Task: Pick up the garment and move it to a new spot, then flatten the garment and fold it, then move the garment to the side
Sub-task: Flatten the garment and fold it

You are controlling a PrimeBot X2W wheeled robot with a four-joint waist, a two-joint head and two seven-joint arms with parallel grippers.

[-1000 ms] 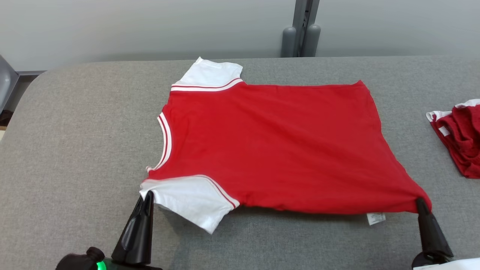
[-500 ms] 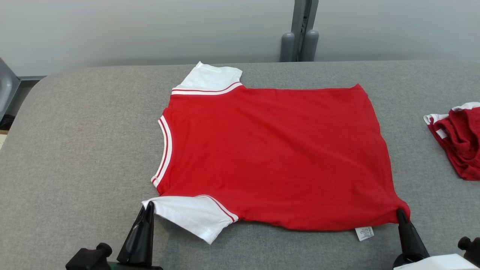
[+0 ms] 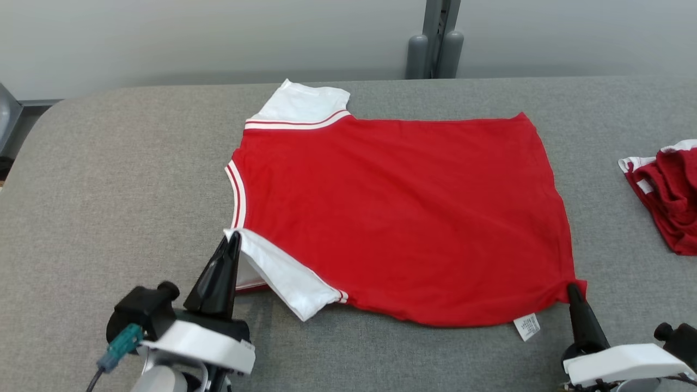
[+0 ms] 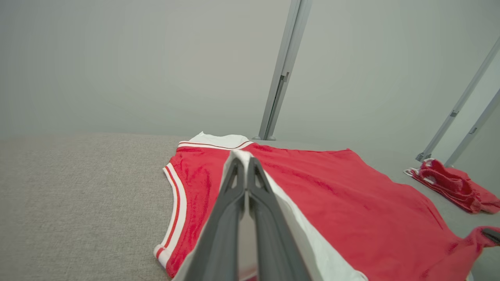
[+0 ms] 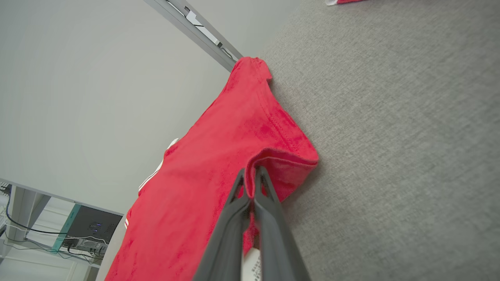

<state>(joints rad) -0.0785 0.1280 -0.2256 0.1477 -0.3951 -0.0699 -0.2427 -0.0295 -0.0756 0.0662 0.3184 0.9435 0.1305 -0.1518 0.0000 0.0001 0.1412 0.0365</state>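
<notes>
A: One red T-shirt with white sleeves [image 3: 403, 218]: where?
B: Spread on grey fabric desk [image 3: 109, 190]; left pincer [image 3: 233, 238] pinches its near sleeve, right pincer [image 3: 572, 288] pinches its near hem corner.

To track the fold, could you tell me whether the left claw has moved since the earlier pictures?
Yes: the left claw, gripping the white sleeve, moved forward toward the grey post.

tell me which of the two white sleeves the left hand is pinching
The near sleeve, its edge raised and turned over the red shirt in the shut left hand. The far sleeve lies flat at the shirt's far corner, untouched.
</notes>
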